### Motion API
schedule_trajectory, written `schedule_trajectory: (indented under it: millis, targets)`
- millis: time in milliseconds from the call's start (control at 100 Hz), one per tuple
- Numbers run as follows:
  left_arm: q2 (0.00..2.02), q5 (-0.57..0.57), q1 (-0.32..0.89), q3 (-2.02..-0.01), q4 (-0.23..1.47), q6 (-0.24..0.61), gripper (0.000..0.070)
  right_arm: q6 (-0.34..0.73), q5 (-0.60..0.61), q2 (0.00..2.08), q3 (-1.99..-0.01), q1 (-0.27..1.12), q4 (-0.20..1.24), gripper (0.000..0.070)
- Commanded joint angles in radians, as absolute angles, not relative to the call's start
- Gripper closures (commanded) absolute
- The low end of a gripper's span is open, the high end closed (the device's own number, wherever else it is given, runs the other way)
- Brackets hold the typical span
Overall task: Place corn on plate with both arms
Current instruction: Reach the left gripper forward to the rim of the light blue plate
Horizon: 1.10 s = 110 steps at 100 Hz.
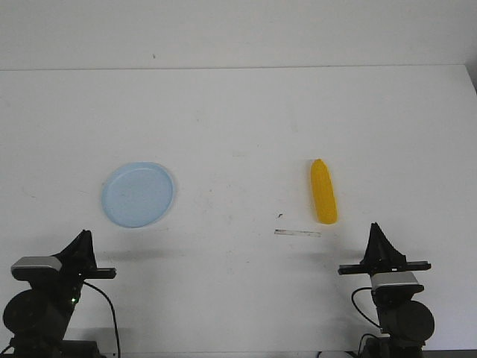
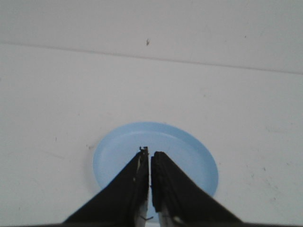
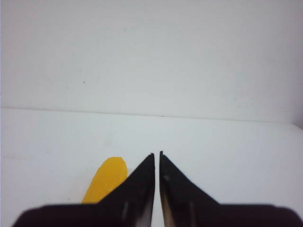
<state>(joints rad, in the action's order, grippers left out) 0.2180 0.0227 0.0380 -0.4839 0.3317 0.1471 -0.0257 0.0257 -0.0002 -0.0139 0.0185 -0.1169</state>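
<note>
- Left claw (image 1: 84,236) sits at the near left edge of the worktop (image 1: 238,119), its two black fingers pressed together with only a hairline slit between them, holding nothing.
- Right claw (image 1: 375,227) sits at the near right edge, likewise closed on nothing; in the right wrist view its fingertips (image 3: 150,163) nearly meet at the point.
- Just beyond the left claw lies the plate (image 1: 139,195), round, shallow and pale blue, flat on the worktop on the left side; nothing lies in it.
- On the right side lies the corn (image 1: 323,191), bright yellow-orange, lengthwise from far to near, its narrower end pointing far. It rests on the bare worktop, well apart from the plate.
- The corn is a little far and left of the right claw, not touching it.
- A thin pale grey strip (image 1: 297,233) lies on the worktop just near and left of the corn's near end.
- Small dark specks mark the white surface.
</note>
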Motion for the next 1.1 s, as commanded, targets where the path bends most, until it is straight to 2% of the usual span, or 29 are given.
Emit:
schedule_trajectory:
  millis: [0, 310, 470, 770, 850, 1090]
  targets:
    - [0.259, 0.020, 0.040, -0.520, 0.371, 0.200, 0.0698, -0.024, 0.026, 0.001, -0.013, 0.019, -0.126, 0.0684]
    - [0.397, 0.159, 0.058, -0.567, 0.356, 0.361, 0.0697, -0.024, 0.025, 0.001, -0.013, 0.019, -0.126, 0.0684]
    - [0.511, 0.175, 0.072, -0.609, 0.368, 0.361, 0.0698, -0.024, 0.025, 0.001, -0.013, 0.019, -0.126, 0.0684]
    - [0.802, 0.200, 0.078, -0.848, 0.463, 0.359, 0.0698, -0.024, 0.025, 0.001, -0.013, 0.019, -0.126, 0.0684]
    - [0.871, 0.199, 0.076, -0.907, 0.463, 0.331, 0.0699, -0.024, 0.026, 0.001, -0.013, 0.019, -0.126, 0.0684]
    - [1.084, 0.201, -0.020, -1.092, 0.574, 0.301, 0.0698, -0.024, 0.025, 0.001, -0.013, 0.019, -0.126, 0.0684]
